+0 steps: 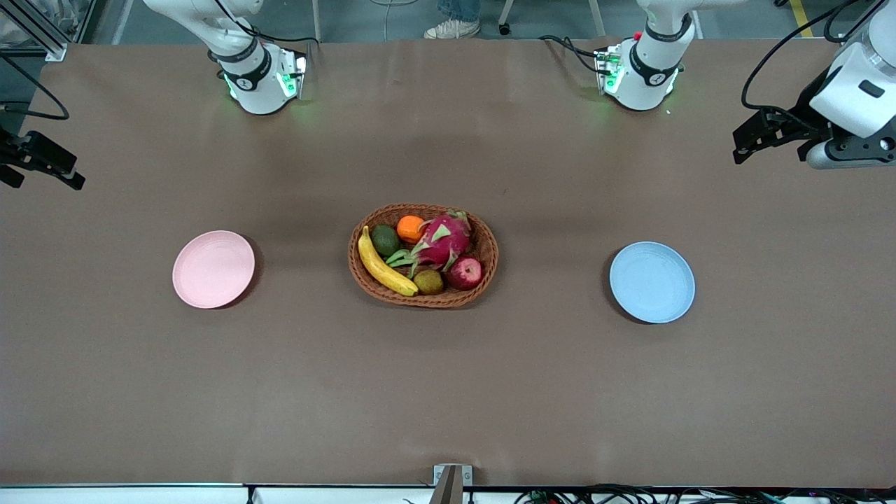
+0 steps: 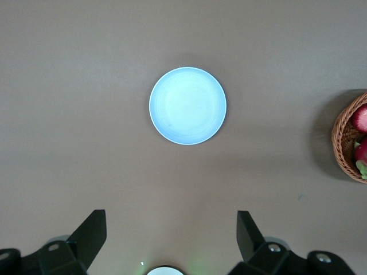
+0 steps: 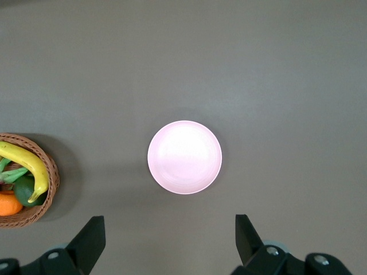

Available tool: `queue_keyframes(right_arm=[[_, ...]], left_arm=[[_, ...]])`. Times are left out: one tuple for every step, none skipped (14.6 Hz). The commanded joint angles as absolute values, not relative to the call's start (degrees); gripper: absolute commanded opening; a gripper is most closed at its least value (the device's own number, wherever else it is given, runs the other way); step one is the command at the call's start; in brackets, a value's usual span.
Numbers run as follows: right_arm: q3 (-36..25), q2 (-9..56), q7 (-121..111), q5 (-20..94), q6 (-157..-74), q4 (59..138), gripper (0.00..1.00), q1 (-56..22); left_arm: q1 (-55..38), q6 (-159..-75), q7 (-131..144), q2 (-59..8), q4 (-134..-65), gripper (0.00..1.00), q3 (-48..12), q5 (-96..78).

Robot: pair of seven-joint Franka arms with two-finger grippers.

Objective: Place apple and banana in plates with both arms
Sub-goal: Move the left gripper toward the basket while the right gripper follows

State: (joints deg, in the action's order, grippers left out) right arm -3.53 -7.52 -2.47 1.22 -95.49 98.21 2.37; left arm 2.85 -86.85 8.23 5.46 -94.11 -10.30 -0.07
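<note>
Apple, banana in basket; plates bare.

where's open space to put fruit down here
Both the pink plate and the blue plate are bare, with bare table between each and the basket. The basket is crowded: banana, apple and other fruit packed together.

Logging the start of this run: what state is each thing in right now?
apple: in the basket, untouched
banana: in the basket, along its rim
pink plate: empty
blue plate: empty
left pincer: open, high over the table, waiting
right pincer: open, high over the table, waiting
</note>
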Motion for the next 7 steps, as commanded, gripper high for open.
queue_keyframes(right_arm=[[-3.3,-11.0,-2.8,0.2,-96.5,101.9,1.0,2.3],[-3.3,-10.9,-2.8,0.2,-95.9,101.3,1.0,2.3],[-3.3,-10.9,-2.8,0.2,-95.2,100.6,1.0,2.3],[-3.3,-10.8,-2.8,0.2,-95.0,100.4,1.0,2.3],[-3.3,-10.7,-2.8,0.2,-95.0,100.4,1.0,2.4],[-3.3,-10.7,-2.7,0.3,-95.1,100.4,1.0,2.4],[-3.3,-10.7,-2.7,0.3,-95.2,100.4,1.0,2.5]], left_arm=[[3.1,-86.0,7.7,4.7,-92.5,1.0,-10.3,0.1],[3.1,-86.0,7.6,4.7,-92.4,1.0,-10.3,0.0],[3.2,-86.0,7.7,4.5,-91.9,1.0,-10.3,0.1],[3.2,-86.0,7.6,4.3,-91.6,1.0,-10.3,0.1],[3.2,-86.0,7.6,3.5,-91.2,1.0,-10.3,0.1],[3.2,-86.0,7.5,2.8,-90.7,1.0,-10.3,0.0],[3.0,-86.1,7.5,1.8,-90.7,1.0,-10.3,-0.3]])
